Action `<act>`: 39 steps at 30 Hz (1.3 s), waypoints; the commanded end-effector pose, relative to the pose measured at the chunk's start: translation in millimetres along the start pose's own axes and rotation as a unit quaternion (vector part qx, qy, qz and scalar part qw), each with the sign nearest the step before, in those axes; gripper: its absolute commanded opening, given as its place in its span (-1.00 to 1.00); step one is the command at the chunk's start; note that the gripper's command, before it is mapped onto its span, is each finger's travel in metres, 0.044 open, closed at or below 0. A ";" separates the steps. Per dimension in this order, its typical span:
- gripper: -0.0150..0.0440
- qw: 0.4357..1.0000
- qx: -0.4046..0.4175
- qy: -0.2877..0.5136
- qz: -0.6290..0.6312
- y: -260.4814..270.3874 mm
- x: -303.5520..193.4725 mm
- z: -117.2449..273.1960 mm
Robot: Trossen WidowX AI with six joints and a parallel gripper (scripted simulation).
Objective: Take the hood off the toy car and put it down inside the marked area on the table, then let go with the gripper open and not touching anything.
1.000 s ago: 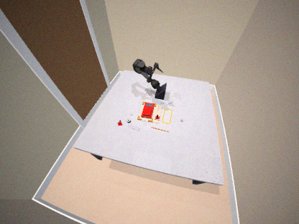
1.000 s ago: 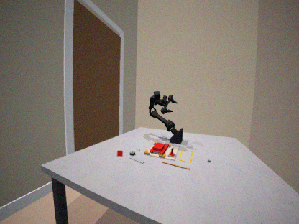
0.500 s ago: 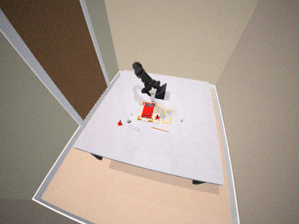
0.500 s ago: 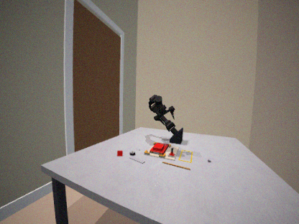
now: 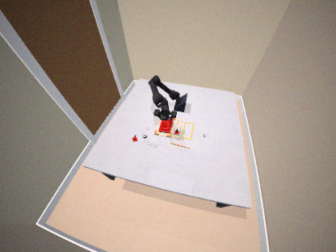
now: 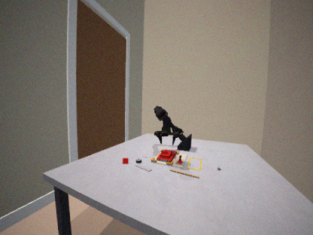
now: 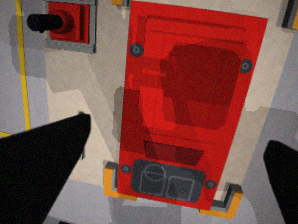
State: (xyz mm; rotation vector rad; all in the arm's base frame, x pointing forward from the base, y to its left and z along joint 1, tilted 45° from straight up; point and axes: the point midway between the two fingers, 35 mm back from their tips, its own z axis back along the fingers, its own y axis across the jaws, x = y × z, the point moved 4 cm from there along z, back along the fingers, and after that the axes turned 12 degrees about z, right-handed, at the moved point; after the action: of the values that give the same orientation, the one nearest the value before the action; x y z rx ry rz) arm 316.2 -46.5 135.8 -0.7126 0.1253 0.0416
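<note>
The hood [image 5: 165,126] [image 6: 165,155] [image 7: 150,95] is a flat red panel with small dark studs near its corners and a dark plate at one end. It lies on the cream body of the toy car [image 7: 70,110], between orange corner brackets. My gripper [image 5: 165,119] [image 6: 168,144] [image 7: 178,135] is open and empty, above the hood's end nearer the arm base. In the wrist view its fingers stand wide on either side of the hood, apart from it. The marked area [image 5: 192,131] [image 6: 201,164] [image 7: 23,65] is a yellow outline on the table beside the car.
A red block with a black lever [image 6: 180,160] [image 7: 72,22] stands on the car between hood and outline. Around lie a red cube [image 5: 135,138] [image 6: 125,160], a black round piece [image 5: 144,136] [image 6: 138,160], a brown stick [image 5: 179,145] [image 6: 184,174] and a small grey piece [image 5: 204,135] [image 6: 219,169].
</note>
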 end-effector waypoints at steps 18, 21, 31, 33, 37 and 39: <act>1.00 1.000 -0.025 0.013 0.001 -2.6 6.6 -16.1; 1.00 1.000 -0.025 0.013 0.001 -2.7 6.6 -17.9; 1.00 1.000 -0.025 0.013 0.001 -2.9 6.6 -23.8; 1.00 1.000 -0.025 0.013 0.001 -3.0 6.6 -24.9; 1.00 1.000 -0.025 0.013 0.001 -3.0 6.6 -27.3; 1.00 1.000 -0.025 0.013 0.001 -3.1 6.5 -28.5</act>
State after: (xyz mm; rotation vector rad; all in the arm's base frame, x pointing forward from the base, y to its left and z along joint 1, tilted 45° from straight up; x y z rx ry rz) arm 320.5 -66.4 117.0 -0.7599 0.1486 0.0341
